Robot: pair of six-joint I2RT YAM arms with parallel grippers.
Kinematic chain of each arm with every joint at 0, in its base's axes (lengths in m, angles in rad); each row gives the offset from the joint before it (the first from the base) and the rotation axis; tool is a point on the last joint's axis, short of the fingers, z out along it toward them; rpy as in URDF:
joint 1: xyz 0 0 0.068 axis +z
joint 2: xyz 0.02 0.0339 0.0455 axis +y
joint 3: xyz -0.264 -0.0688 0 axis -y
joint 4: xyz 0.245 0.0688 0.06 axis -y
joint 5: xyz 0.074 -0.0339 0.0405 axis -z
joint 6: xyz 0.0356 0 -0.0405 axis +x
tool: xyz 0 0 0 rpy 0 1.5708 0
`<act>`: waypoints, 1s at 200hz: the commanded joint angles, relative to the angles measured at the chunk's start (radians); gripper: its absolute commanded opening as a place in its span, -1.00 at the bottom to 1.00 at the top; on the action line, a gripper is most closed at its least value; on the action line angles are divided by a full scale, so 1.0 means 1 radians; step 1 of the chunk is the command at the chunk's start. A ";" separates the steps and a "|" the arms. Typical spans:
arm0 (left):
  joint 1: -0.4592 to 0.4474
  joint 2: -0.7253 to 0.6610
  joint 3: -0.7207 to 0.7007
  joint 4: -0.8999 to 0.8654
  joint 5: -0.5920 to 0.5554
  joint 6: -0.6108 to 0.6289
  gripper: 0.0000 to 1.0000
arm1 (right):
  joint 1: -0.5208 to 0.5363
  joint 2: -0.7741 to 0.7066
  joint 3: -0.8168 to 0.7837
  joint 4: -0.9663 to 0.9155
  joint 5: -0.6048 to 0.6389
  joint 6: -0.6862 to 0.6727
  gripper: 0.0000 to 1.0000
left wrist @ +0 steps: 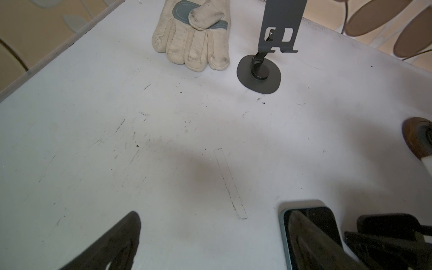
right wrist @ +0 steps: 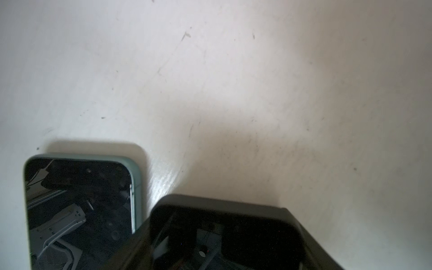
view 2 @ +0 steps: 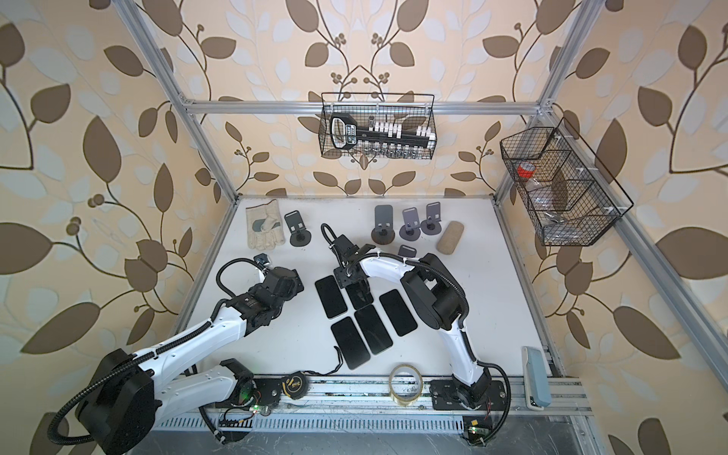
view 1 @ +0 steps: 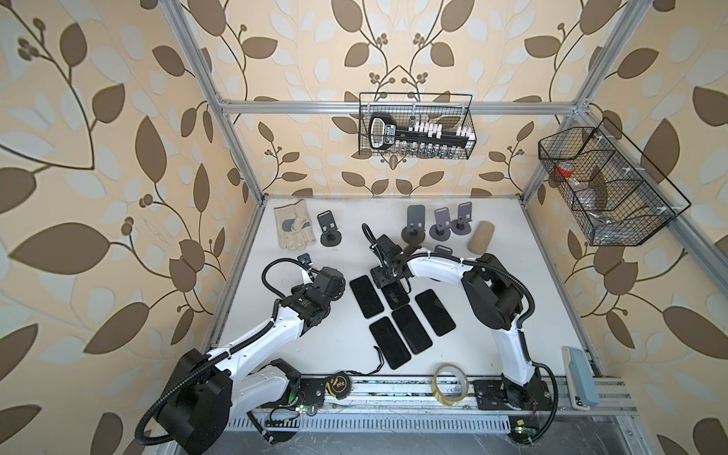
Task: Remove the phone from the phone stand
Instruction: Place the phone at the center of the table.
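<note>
Phone (right wrist: 224, 236) is pinched by right gripper (view 1: 396, 285), directly beneath it, long axis near-to-far, parallel to flat phones (view 1: 409, 329); left gripper (left wrist: 214, 214) is seen spread, empty, leftward.

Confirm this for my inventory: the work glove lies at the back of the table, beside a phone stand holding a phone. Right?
Not quite. The phone stand beside the work glove is empty, as the left wrist view shows. The glove does lie at the back of the table.
</note>
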 commanded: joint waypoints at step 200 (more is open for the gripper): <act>-0.007 0.013 0.047 -0.024 -0.026 -0.009 0.98 | -0.036 0.060 -0.026 0.010 0.022 -0.012 0.40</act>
